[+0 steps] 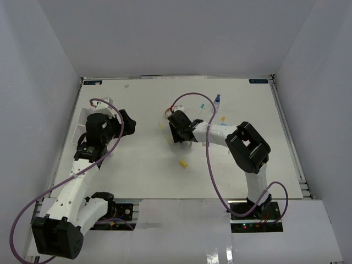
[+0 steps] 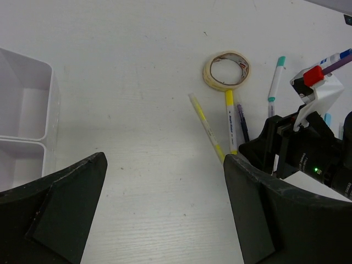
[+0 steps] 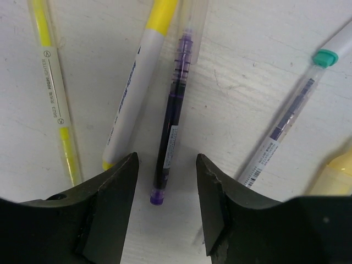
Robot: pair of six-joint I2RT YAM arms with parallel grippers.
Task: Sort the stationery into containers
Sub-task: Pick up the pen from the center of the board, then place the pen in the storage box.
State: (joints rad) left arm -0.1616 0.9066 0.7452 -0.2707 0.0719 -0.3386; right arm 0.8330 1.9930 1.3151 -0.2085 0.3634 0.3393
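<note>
Purple pen lay flat mid-table in the pen cluster. We had the right gripper down over the pen's near end, one finger each side. Jaws were apart with a visible gap on both sides, nothing clamped. In the right wrist view a yellow-capped marker lay just left of it, roughly parallel, and a yellow highlighter lay further left. A teal-capped pen sat off to the right, angled away and clear of the purple one. A pale yellow thing at the bottom-right edge of that view was cut off, and we couldn't tell what it was. In the left wrist view the tape ring lay flat at the marker's yellow cap; whether they touched we couldn't tell. In the top view a yellow eraser piece sat alone nearer the arm bases, well apart from the pens. The tray sat at the left side of the table, well apart from the cluster, with two of its square compartments showing in the left wrist view. We had the left gripper beside the tray, facing the pens. Its jaws were wide apart, holding nothing, with table surface showing between the fingers. The right arm's wrist filled the right edge of that same view.
</note>
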